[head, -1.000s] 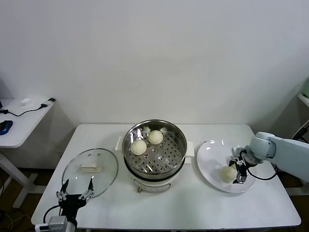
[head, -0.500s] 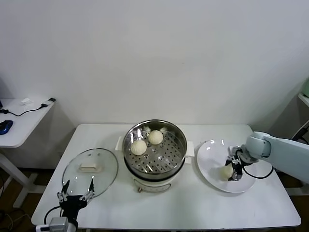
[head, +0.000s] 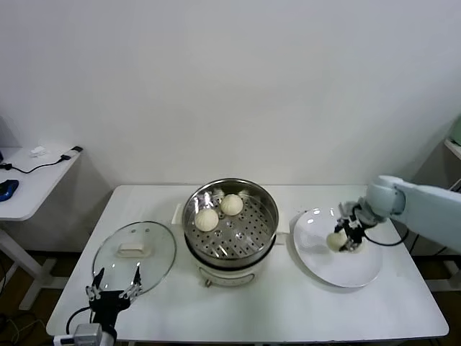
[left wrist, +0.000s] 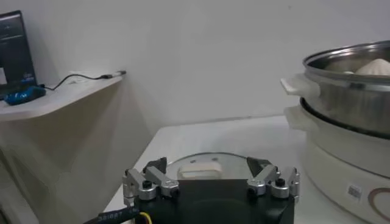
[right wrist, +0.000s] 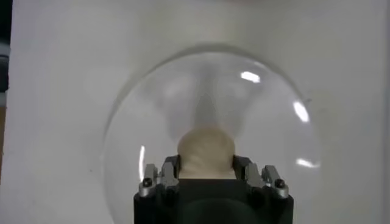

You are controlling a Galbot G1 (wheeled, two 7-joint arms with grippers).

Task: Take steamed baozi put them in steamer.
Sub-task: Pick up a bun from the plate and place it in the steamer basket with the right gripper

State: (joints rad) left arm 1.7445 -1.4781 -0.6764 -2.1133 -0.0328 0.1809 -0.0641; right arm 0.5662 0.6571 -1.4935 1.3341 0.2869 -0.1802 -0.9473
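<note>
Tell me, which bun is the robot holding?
The bun over the white plate, pinched in the right end effector. The other two buns sit untouched inside the steamer.

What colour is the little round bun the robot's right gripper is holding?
Cream-white. The small round bun shows best in the right wrist view, between the right gripper fingers.

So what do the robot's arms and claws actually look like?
The right arm is a smooth, pale blue-white tube with a rounded joint and thin black cables. Each gripper, left gripper and right gripper, has a black body and silvery metal fingers with small black screws.
</note>
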